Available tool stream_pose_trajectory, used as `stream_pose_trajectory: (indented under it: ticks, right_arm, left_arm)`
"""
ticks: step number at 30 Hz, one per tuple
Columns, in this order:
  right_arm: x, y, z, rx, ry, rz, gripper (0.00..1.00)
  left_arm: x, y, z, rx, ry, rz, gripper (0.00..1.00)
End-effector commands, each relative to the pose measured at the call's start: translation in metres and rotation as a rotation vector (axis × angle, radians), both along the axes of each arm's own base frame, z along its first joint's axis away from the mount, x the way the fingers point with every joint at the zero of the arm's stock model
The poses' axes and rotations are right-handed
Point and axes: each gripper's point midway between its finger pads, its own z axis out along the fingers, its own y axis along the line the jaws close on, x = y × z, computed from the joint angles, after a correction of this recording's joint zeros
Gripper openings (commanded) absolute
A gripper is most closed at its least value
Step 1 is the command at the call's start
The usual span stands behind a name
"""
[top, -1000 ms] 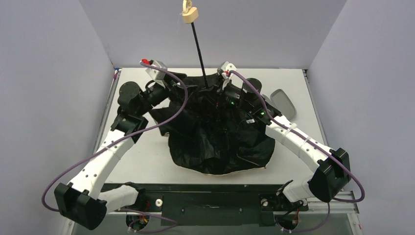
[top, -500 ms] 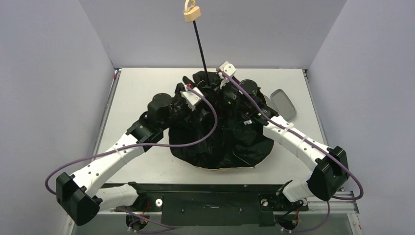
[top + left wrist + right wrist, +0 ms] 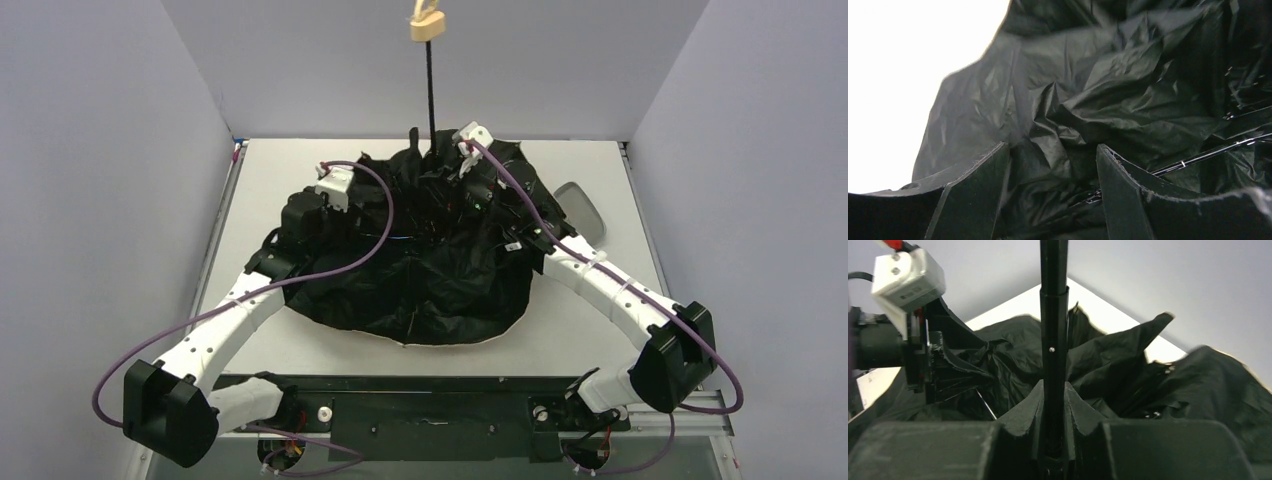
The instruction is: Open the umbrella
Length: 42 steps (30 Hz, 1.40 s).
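Top external view: the umbrella (image 3: 420, 290) lies inverted on the pale bench (image 3: 280, 165). Its thin black shaft (image 3: 431, 95) has swung from a leftward lean to near upright, and the crinkled matte-black underside has spread wider leftward. Opening looks under way, not finished. The right claw (image 3: 1053, 390) clamps the shaft. The left claw (image 3: 1050, 155) stands partway apart around bunched fabric; I cannot tell whether it grips.

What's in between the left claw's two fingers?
Crumpled black fabric of the umbrella fills the gap inside the left gripper. The left wrist view shows it.
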Motion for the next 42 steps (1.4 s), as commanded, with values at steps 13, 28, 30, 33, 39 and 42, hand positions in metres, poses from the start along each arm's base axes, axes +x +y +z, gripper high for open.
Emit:
stream_pose_trajectory:
  ticks: [13, 28, 30, 33, 39, 42]
  right_arm:
    - [-0.016, -0.016, 0.071, 0.163, -0.162, 0.106, 0.00]
    - [-0.029, -0.013, 0.076, 0.166, -0.176, 0.137, 0.00]
    - [-0.032, -0.013, 0.081, 0.180, -0.180, 0.146, 0.00]
    - [-0.038, -0.013, 0.091, 0.200, -0.190, 0.164, 0.00]
    - [-0.059, -0.017, 0.108, 0.231, -0.205, 0.225, 0.00]
    - [-0.063, -0.022, 0.104, 0.220, -0.196, 0.233, 0.00]
  left_arm:
    - [-0.030, -0.032, 0.096, -0.452, -0.138, -0.313, 0.70]
    - [-0.015, -0.113, 0.160, -0.466, -0.224, -0.495, 0.37]
    - [-0.008, -0.118, 0.140, -0.490, -0.149, -0.473, 0.31]
    - [0.003, -0.117, 0.103, -0.495, -0.052, -0.416, 0.28]
    - [0.053, -0.047, 0.033, -0.516, 0.100, -0.100, 0.26]
    - [0.071, -0.004, -0.006, -0.448, 0.171, 0.069, 0.23]
